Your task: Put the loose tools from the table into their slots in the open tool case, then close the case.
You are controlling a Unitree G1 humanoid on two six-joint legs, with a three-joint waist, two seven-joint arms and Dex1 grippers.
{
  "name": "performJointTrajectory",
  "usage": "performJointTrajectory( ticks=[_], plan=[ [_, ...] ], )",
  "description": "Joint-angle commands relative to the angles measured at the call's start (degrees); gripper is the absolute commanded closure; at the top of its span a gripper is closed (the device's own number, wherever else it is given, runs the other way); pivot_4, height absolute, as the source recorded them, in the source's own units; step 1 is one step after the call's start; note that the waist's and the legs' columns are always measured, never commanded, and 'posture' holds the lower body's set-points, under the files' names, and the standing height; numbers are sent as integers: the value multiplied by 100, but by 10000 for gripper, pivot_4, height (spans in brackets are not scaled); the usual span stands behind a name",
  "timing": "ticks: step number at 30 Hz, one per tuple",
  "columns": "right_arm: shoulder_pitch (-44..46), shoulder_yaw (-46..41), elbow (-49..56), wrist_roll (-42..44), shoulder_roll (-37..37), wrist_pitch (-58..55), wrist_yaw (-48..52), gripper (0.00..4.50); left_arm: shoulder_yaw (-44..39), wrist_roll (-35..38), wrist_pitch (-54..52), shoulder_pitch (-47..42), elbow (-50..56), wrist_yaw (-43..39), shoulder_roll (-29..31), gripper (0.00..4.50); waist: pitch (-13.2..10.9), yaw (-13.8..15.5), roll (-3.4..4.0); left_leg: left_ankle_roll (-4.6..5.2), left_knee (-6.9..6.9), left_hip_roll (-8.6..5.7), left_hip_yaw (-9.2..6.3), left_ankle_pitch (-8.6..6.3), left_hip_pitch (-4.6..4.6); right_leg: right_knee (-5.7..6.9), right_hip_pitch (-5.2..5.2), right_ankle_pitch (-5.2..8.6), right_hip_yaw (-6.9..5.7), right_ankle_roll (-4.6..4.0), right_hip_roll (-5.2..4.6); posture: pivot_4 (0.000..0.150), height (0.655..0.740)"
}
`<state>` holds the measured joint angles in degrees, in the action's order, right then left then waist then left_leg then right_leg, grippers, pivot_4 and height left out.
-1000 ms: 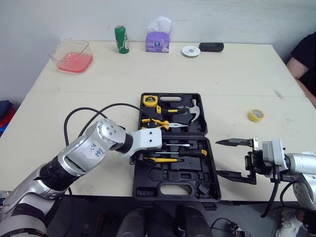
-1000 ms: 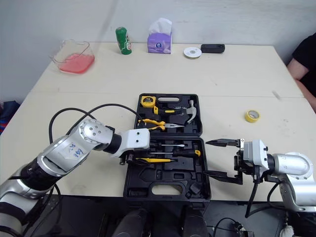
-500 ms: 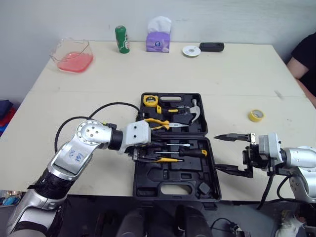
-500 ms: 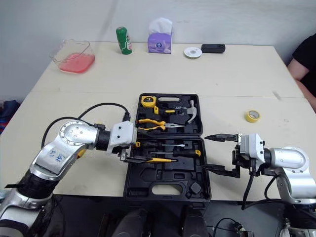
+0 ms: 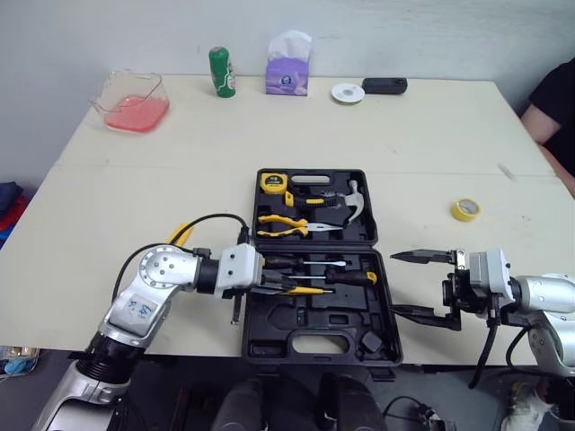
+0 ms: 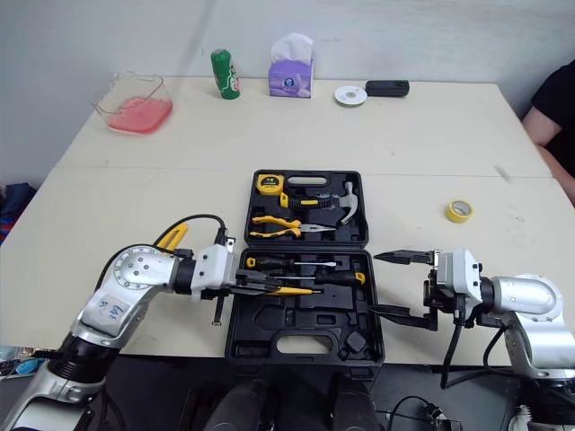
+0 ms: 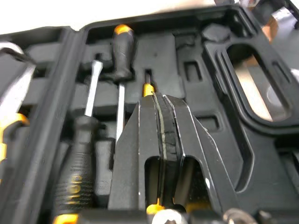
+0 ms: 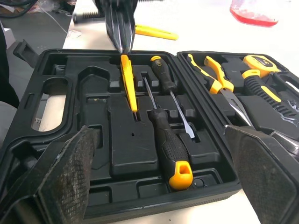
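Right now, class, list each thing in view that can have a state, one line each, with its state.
tool case: open, lying flat
left gripper: shut, over the case's base half
right gripper: open, beside the case
pliers: seated in the lid half
black screwdriver: lying in the base half
yellow tool: loose on the table, outside the case
green bottle: upright
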<state>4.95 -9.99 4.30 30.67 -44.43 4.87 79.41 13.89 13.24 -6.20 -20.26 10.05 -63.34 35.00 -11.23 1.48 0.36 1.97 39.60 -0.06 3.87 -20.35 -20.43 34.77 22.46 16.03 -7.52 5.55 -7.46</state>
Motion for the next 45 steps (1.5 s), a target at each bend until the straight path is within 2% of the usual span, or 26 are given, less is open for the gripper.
performJointTrajectory(
  ticks=[1, 10, 21, 28, 34, 41, 45],
  plan=[
    [-72, -180, 204, 90, -73, -6, -51, 0, 53, -82, 154, 41, -49, -17, -32, 44375, 0, -2, 0, 0, 0, 1, 0, 0, 0, 0, 0, 0, 0, 0, 0, 1500, 7400],
    [-53, -150, 273, 107, -75, -69, -131, 0, 89, -283, 118, 5, -299, 139, -154, 44375, 0, 0, 0, 0, 1, -1, 0, 0, 0, 1, -1, 0, 0, 0, -3, 1500, 7400],
    [-54, -120, 387, 109, -80, -201, -178, 0, -2, -170, -146, -71, -484, 261, -368, 44375, 0, 7, 0, 1, 2, -2, -1, -1, 0, 1, -1, 0, 0, 1, -4, 1500, 7400],
    [-93, -137, 472, 108, -67, -274, -208, 0, 202, -573, -348, -74, -575, 372, -269, 44375, 1, 7, -1, 1, 2, -3, -1, -1, 1, 2, -3, -1, -1, 1, -4, 1500, 7400],
    [-66, -123, 472, 102, -67, -292, -233, 0, 299, -599, -386, -26, -554, 230, -244, 44375, 1, 5, 0, 1, 2, -2, -2, -1, 3, 2, -6, -1, 0, 1, -5, 1500, 7400],
    [-70, -119, 461, 87, -60, -311, -275, 0, 599, -1138, -575, -43, -801, 449, -126, 44375, 7, 8, 3, 1, 1, -2, -2, -1, 15, 0, -17, -1, 1, 1, -6, 1500, 7400],
    [-63, -157, 426, 83, -76, -314, -274, 0, 595, -1061, -670, -41, -805, 403, -81, 44375, 20, 6, 15, 5, 2, -1, -11, -5, 33, -8, -43, -1, -1, 1, -14, 1500, 7400]
  ],
)
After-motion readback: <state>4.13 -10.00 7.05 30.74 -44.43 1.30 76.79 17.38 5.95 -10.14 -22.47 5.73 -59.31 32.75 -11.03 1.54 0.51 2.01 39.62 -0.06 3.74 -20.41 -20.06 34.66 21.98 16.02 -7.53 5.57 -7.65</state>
